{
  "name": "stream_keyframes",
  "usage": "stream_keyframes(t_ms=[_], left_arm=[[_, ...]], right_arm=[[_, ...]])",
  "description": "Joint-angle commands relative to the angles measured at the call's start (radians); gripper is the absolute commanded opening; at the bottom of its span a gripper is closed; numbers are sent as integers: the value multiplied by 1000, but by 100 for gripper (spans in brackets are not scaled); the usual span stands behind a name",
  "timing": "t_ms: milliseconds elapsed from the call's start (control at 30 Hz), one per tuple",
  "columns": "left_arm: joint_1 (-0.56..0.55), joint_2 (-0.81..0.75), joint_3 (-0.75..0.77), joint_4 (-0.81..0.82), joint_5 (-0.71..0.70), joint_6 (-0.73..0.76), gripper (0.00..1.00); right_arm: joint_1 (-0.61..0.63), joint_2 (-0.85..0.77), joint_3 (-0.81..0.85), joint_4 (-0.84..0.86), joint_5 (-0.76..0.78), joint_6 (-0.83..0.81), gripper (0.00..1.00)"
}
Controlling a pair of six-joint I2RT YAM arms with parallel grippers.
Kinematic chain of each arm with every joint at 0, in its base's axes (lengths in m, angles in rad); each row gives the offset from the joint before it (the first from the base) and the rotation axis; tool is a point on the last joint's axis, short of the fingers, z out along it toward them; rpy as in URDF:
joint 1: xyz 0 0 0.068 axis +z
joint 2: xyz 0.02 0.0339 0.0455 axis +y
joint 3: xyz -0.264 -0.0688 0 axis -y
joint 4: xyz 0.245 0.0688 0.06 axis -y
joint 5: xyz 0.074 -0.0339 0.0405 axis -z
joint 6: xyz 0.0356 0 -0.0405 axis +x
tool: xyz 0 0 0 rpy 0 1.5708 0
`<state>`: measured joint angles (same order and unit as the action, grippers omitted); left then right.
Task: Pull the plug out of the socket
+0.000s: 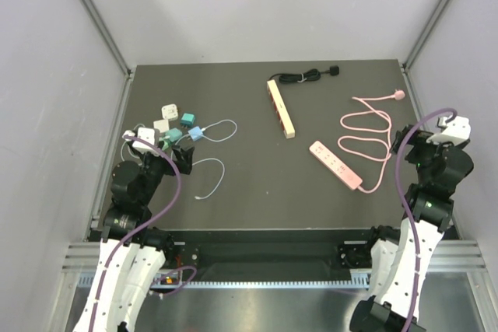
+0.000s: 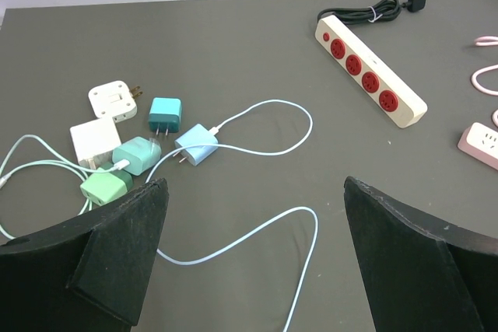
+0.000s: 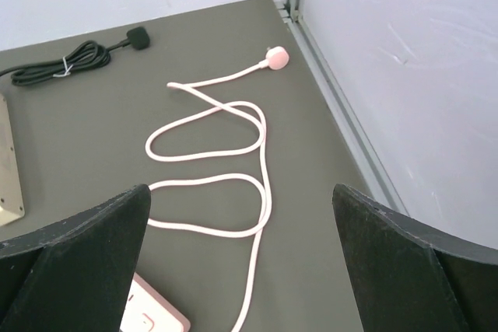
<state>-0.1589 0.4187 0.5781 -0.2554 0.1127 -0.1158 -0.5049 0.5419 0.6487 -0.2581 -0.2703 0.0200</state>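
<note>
No plug seen seated in any socket. Loose chargers (image 2: 197, 144) clustered by the left edge of the tabletop (image 1: 257, 200), cords (image 2: 310, 124) looping toward the middle. Likely light, hard and smooth; best pinched across the flat body sides, never by the limp cords. Beige strip (image 1: 281, 108) near the far edge, long axis far-to-near, red sockets (image 2: 354, 64) facing up, all bare. Pink strip (image 1: 335, 164) slanting toward the near right corner; likely to slide unless pinned. Left tool (image 2: 254, 184) and right tool (image 3: 241, 192) spread wide, holding nothing.
</note>
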Motion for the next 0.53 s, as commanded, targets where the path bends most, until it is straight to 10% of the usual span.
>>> stream_keyframes(t_ms=[0,500], left_arm=[[-4,-14,-4,33,-11,18,99],[-5,-20,-1,30,-15,19,99]], right_arm=[[-9,-19,6,46,45,29,100],[-9,-30,-7,54,39,23,100]])
